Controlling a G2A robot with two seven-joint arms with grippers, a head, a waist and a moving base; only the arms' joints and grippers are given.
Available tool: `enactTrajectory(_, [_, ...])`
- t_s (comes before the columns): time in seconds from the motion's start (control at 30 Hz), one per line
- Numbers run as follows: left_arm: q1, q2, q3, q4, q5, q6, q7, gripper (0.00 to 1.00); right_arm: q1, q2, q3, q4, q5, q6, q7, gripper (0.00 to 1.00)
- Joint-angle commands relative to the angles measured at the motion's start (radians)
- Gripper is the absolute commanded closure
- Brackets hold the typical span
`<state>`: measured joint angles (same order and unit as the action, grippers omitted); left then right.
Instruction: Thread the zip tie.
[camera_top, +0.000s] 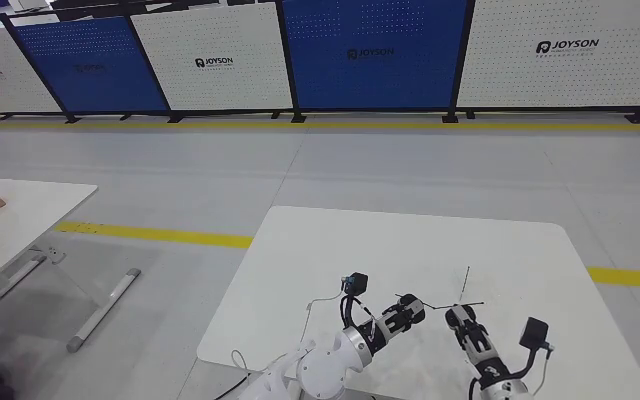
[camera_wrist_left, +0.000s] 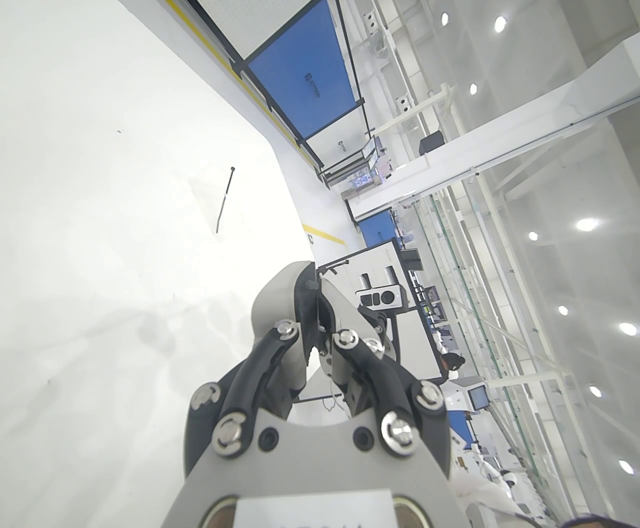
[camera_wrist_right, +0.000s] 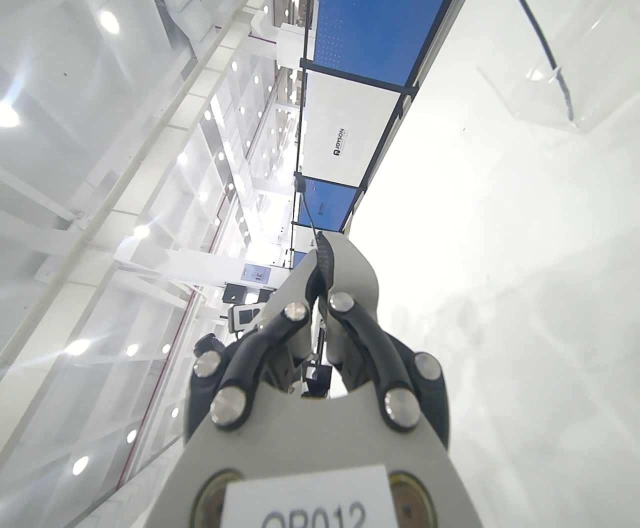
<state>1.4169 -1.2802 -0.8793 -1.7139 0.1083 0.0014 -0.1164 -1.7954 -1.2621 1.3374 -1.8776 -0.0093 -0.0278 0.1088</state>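
While poised low over table (camera_top: 400, 240), left tool (camera_wrist_left: 316, 280) pinches zip tie (camera_wrist_right: 300, 185); right tool (camera_wrist_right: 323, 247) likewise.

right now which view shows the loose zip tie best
Left wrist view: the loose zip tie shows whole, head to tip. Top view gives a faint thin line; right wrist view cuts it off.

The room is very bright. Ceiling lamps (camera_wrist_right: 109, 20) shine hard and make star-shaped glare in the right wrist view. The white table (camera_wrist_left: 75, 200) glows in both wrist views — almost washed out. The black zip tie (camera_wrist_right: 324, 257) looks very dark in all that light. Straight lines bend near the wrist views' edges.
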Motion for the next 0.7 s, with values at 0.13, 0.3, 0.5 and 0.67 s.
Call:
enactTrajectory(0.13, [0.0,0.0,0.0,0.0,0.0,0.0,0.0,1.0,0.006,-0.001,-0.006,0.002,0.001,0.005,0.001,1.0])
enactTrajectory(0.3, [0.0,0.0,0.0,0.0,0.0,0.0,0.0,1.0,0.01,-0.003,-0.011,0.002,0.007,0.002,0.0,1.0])
enactTrajectory(0.5, [0.002,-0.001,0.0,0.0,-0.016,-0.004,0.003,1.0,0.007,-0.003,-0.012,0.004,0.01,-0.005,0.005,1.0])
enactTrajectory(0.67, [0.003,0.0,0.0,0.002,-0.029,-0.03,-0.019,1.0,0.011,-0.004,-0.014,0.012,0.021,-0.016,0.011,1.0])
